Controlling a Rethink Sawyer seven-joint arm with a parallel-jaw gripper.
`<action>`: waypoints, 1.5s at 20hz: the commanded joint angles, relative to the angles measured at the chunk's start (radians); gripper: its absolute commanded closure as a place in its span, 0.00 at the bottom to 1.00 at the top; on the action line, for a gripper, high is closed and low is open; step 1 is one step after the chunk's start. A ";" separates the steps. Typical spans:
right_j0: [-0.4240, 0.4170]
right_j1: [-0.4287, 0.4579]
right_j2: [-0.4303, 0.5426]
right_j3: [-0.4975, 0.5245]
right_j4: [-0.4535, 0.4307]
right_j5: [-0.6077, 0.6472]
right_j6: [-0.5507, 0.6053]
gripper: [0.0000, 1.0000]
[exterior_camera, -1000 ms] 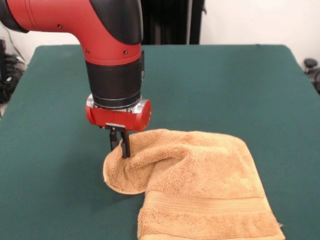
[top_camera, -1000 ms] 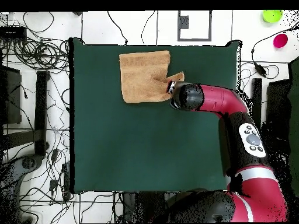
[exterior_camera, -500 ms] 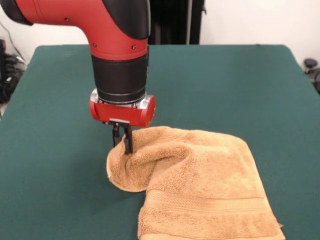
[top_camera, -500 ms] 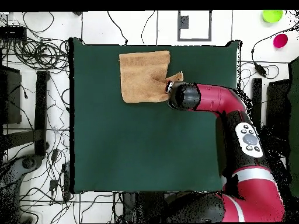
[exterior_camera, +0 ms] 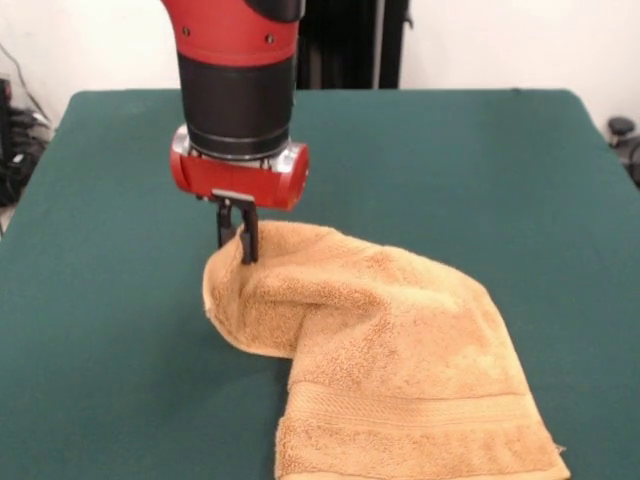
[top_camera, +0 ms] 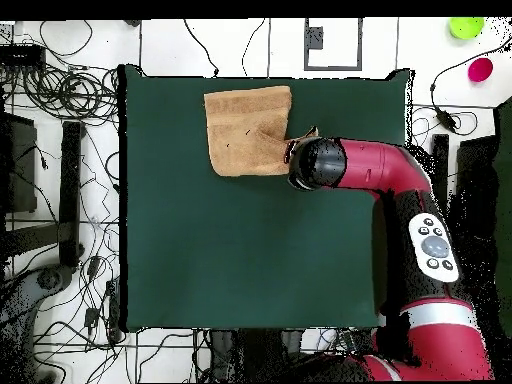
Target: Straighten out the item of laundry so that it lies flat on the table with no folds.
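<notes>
The tan-orange towel (exterior_camera: 390, 360) lies folded over itself on the dark green table (exterior_camera: 450, 170), near the front edge in the front view. Its woven band shows close to the bottom hem. My gripper (exterior_camera: 237, 240) is shut on the towel's upper left corner and holds that corner raised off the table, so the cloth hangs from it in a hump. From overhead, the towel (top_camera: 245, 135) sits near the table's top edge, and the arm's wrist (top_camera: 318, 165) covers the gripper and the pinched corner.
Cables (top_camera: 60, 90) lie on the floor left of the table (top_camera: 250, 250). A green bowl (top_camera: 466, 27) and a pink one (top_camera: 481, 69) sit on the floor at the upper right. The arm's elbow (top_camera: 432, 240) runs along the table's right side.
The gripper has risen with the towel's corner pinched in it. The corner has come up off the table and the fold beneath it stands taller.
</notes>
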 commanded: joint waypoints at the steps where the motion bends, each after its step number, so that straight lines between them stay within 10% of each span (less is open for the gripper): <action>1: 0.039 -0.039 -0.001 0.133 0.038 0.166 0.015 1.00; 30: 0.096 -0.145 -0.063 0.167 0.062 0.339 0.052 1.00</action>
